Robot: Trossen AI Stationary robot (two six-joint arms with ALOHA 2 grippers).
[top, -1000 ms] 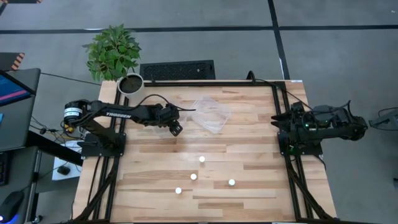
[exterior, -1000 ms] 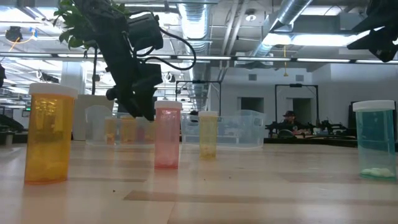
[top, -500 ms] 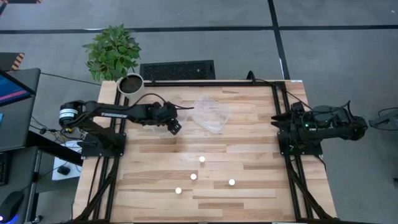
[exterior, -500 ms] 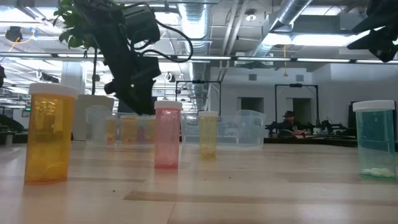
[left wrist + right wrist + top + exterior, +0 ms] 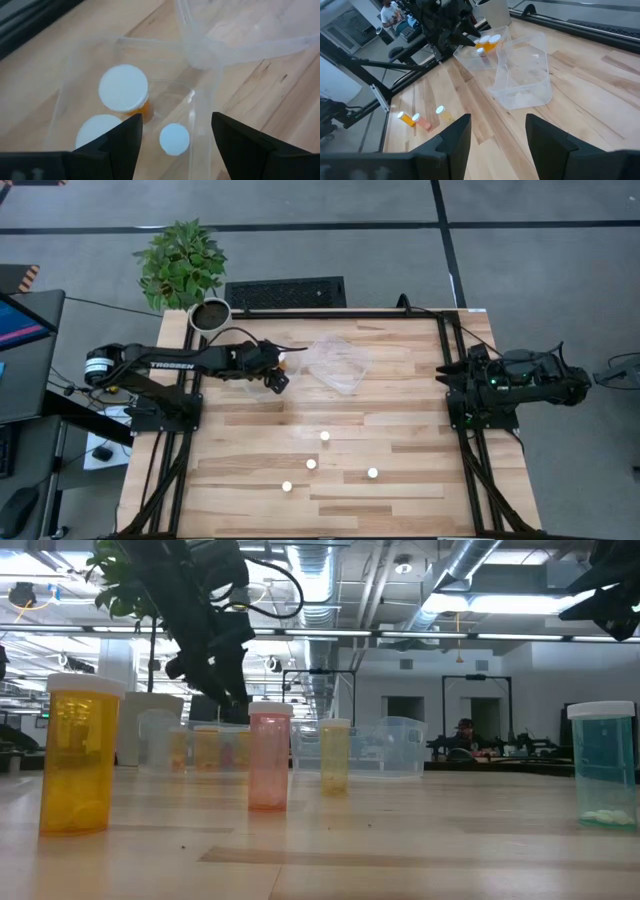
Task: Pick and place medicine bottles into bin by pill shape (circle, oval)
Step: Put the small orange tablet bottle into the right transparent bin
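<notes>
My left gripper (image 5: 279,380) is open and empty, above a clear tray (image 5: 85,55) at the table's far left. The tray holds three white-capped bottles, two orange and one pinkish-purple, seen in the left wrist view: one large cap (image 5: 123,88), a second (image 5: 97,134) and a small one (image 5: 174,138). Several more bottles stand upright on the near half of the table: yellow (image 5: 78,755), pink (image 5: 269,757), pale yellow (image 5: 334,755) and teal (image 5: 603,765). Their white caps show from above (image 5: 325,436). My right gripper (image 5: 497,135) is open and empty at the table's right edge (image 5: 452,372).
A second clear tray (image 5: 340,365) lies empty and tilted beside the first, also in the right wrist view (image 5: 525,80). A white pot with a green plant (image 5: 208,313) stands at the far left corner. Bare wood lies between the trays and the standing bottles.
My left gripper has risen over the tray with the bottles and drawn back a little toward the table's far left. The bottles on the table have stayed where they were.
</notes>
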